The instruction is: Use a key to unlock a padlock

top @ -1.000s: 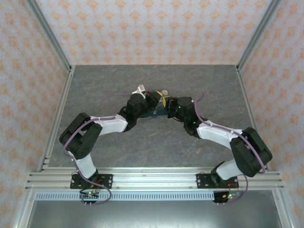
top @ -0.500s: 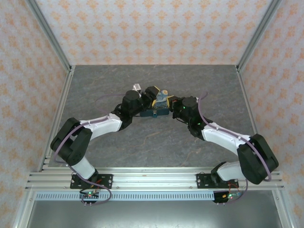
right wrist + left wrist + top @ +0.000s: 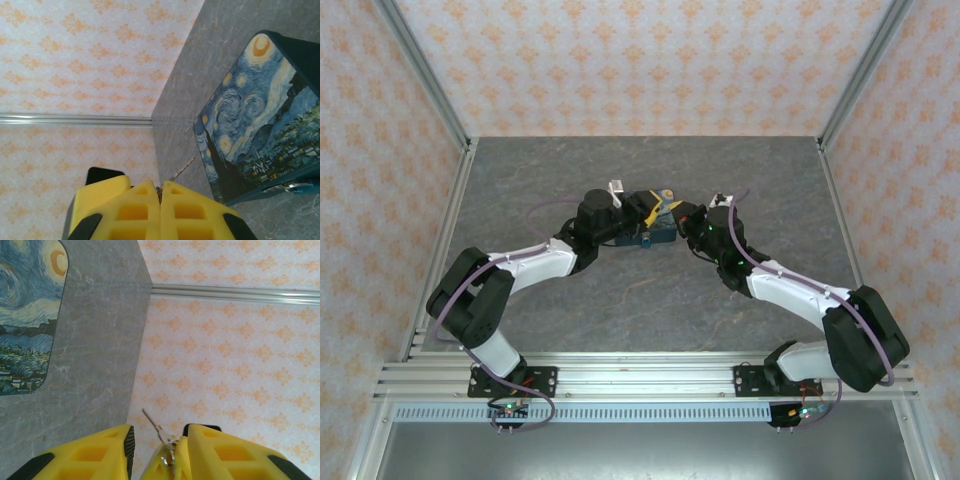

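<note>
Grey tabletop (image 3: 650, 300) bears a dark blue swirl-painted box (image 3: 250, 120), tiny teal-silver padlock (image 3: 299, 187) at its edge; beside it our right gripper (image 3: 160, 194) pinches a silvery key (image 3: 184, 169), left gripper (image 3: 159, 432) narrowly parted. So slight a pinch may let it twist.

Grey marbled stone-look surface (image 3: 650, 165): open from 10 through 12 to 2 o'clock, bounded by orange-patterned wallpaper walls (image 3: 650, 70) and aluminium corner posts (image 3: 426, 70). The centre is blocked by a dark blue swirl-painted rectangular box (image 3: 650, 238). The white-and-black left arm (image 3: 535, 262) closes on it from 8 o'clock, the right arm (image 3: 790, 290) from 4 o'clock. A bare wedge lies between the arms at 6 o'clock.
</note>
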`<state>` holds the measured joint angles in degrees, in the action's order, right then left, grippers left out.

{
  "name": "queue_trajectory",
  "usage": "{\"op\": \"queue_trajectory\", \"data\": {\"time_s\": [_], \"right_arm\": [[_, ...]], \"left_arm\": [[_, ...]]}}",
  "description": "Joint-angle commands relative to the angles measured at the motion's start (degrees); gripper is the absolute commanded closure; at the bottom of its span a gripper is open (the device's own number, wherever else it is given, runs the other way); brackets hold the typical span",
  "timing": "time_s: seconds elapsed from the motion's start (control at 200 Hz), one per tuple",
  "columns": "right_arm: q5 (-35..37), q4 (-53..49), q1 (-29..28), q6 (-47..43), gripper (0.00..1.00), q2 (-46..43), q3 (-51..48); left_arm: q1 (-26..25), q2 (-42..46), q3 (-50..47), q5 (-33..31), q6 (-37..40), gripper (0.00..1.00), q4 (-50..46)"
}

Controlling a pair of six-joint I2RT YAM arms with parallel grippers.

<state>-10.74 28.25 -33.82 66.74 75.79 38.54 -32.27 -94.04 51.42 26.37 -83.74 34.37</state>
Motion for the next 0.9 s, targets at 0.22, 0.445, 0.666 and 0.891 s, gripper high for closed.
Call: {"op": "queue_trajectory", "data": {"time_s": [0.22,0.445,0.666,0.891], "right_arm": [[-0.9,3.7,-0.1,-2.0,1.0,0.1,-1.1],[-0.4,3.6,-0.1,-1.3,1.0,0.2,-2.2],[0.5,3.5,-0.1,-0.9,1.0,0.0,-3.2],[-0.6,4.2,-0.2,-0.7,1.0,0.6,-2.5]], "left_arm": [[-1.2,-3.0,1.9,0.7,-1.7,0.71,3.8],[-1.3,-3.0,2.1,-0.6,-2.5,0.65,4.8],[-1.5,-2.0,1.3,-2.1,-2.4,0.49,4.7],[-2.3,-2.6,2.3,-2.4,-2.2,0.62,4.7]]}}
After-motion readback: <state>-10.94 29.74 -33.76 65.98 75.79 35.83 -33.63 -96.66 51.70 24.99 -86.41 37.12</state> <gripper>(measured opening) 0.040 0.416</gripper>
